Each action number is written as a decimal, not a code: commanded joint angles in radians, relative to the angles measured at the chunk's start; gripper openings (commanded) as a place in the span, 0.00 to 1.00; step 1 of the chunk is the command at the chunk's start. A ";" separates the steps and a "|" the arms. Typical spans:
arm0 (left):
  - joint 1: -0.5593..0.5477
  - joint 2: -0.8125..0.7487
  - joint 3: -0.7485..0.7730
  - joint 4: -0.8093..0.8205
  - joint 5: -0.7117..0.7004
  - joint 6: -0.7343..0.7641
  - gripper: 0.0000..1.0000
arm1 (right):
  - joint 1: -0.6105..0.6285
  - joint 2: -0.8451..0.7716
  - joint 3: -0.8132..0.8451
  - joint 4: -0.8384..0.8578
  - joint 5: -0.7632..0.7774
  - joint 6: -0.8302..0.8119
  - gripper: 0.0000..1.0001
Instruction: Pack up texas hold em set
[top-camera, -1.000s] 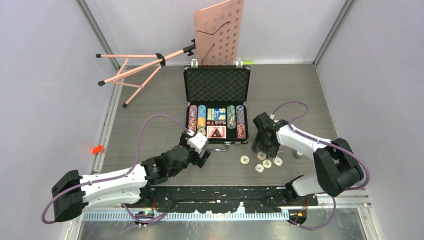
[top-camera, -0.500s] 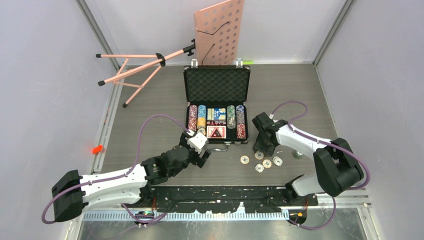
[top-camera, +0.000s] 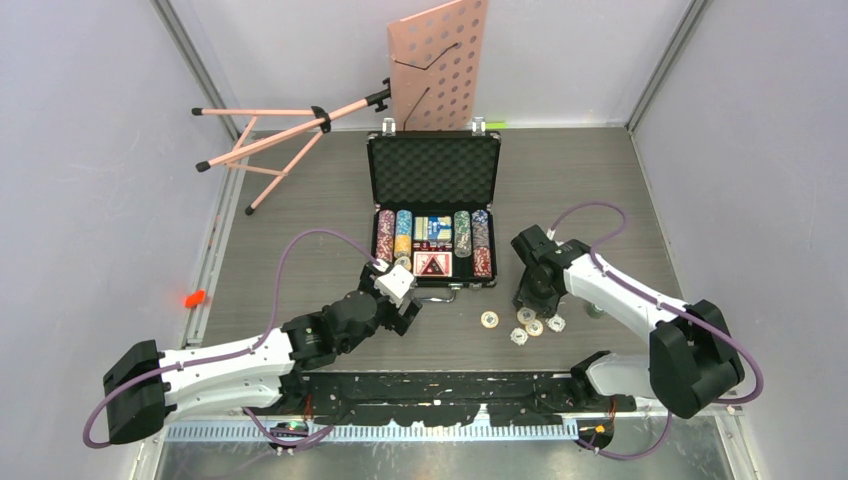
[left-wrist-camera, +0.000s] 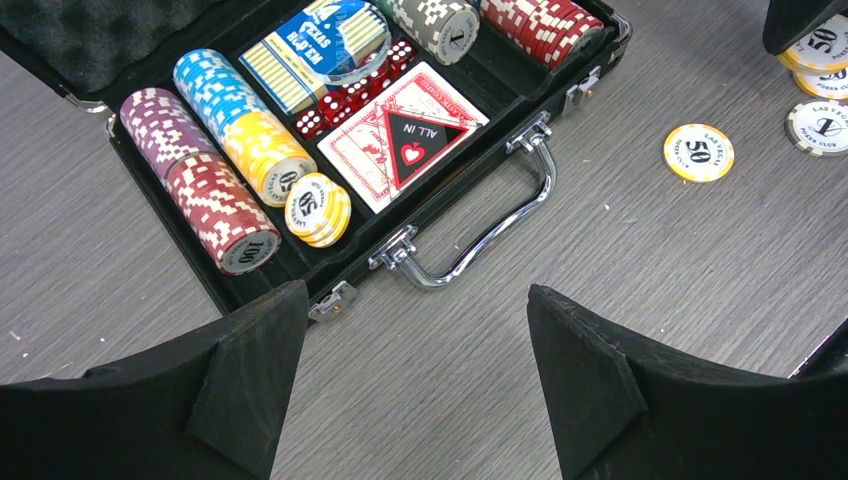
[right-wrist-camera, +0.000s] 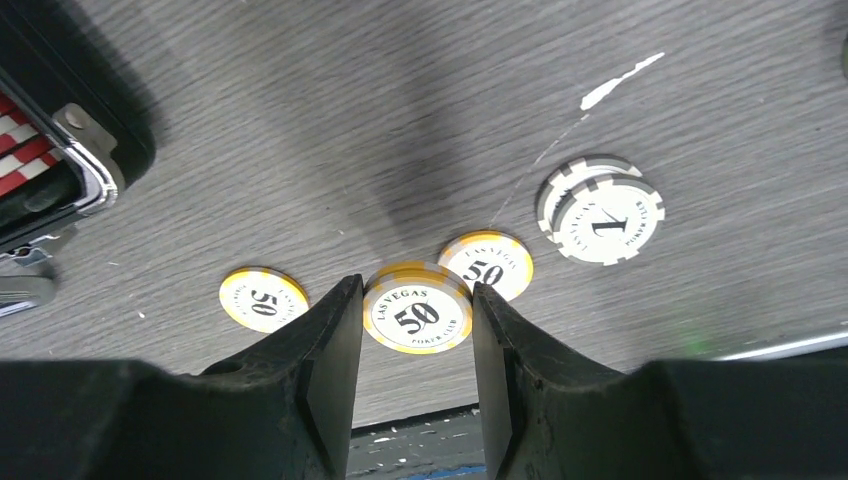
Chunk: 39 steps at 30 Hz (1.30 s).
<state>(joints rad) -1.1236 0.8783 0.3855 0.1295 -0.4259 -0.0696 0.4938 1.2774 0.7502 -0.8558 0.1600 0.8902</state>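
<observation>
Though one's gripped, three chips (right-wrist-camera: 417, 318) (yellow)

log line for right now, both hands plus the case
left hand: open, empty, near briefcase handle | right hand: shut on yellow 50 chip | briefcase: open, partly filled | loose chips: on table

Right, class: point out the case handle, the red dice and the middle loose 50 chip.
case handle (left-wrist-camera: 497, 245): left wrist view, chrome bar's middle.
red dice (left-wrist-camera: 352, 92): left wrist view, middle die.
middle loose 50 chip (right-wrist-camera: 417, 320): right wrist view, printed face.
</observation>
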 joint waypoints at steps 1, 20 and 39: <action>0.004 -0.020 0.004 0.034 -0.007 0.007 0.83 | 0.005 -0.032 0.002 -0.049 0.050 0.031 0.30; 0.004 -0.031 0.003 0.031 -0.002 0.005 0.83 | 0.003 -0.039 -0.106 -0.005 0.095 0.130 0.61; 0.003 -0.026 0.004 0.032 -0.001 0.005 0.83 | 0.009 -0.017 -0.112 0.039 0.053 0.155 0.65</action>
<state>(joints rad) -1.1236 0.8650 0.3855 0.1291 -0.4255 -0.0696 0.4961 1.2575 0.6289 -0.8341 0.2050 1.0164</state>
